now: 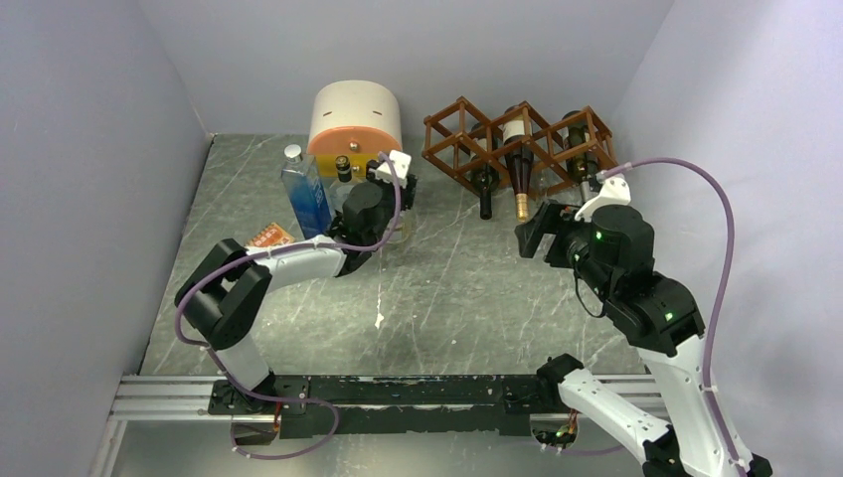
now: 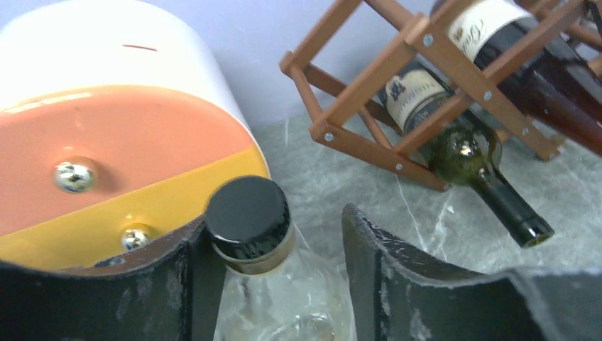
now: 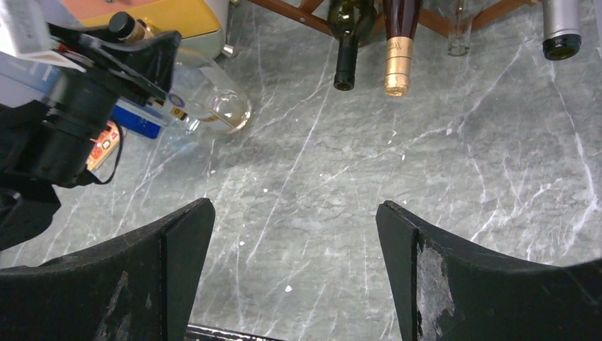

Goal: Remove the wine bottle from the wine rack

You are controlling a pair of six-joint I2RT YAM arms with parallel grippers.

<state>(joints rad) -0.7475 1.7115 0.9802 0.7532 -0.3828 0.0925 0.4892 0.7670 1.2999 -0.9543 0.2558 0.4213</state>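
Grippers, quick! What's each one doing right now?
Left gripper: open a little around the clear bottle's neck, not squeezing it.
Right gripper: open, holding nothing.

The wine rack (image 1: 494,126) at back right holds, it seems, three wine bottles (image 1: 516,149); the right gripper (image 1: 526,237) is near it, apart.

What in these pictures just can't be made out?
- Clear glass bottle with black cap: left wrist view, body cut off at bottom edge; top view, left arm mostly covers it.
- Labels on dark wine bottles in reddish-brown wooden lattice rack: top view too small; left wrist view blurred, slats across.
- Small orange packet: top view, print too small.
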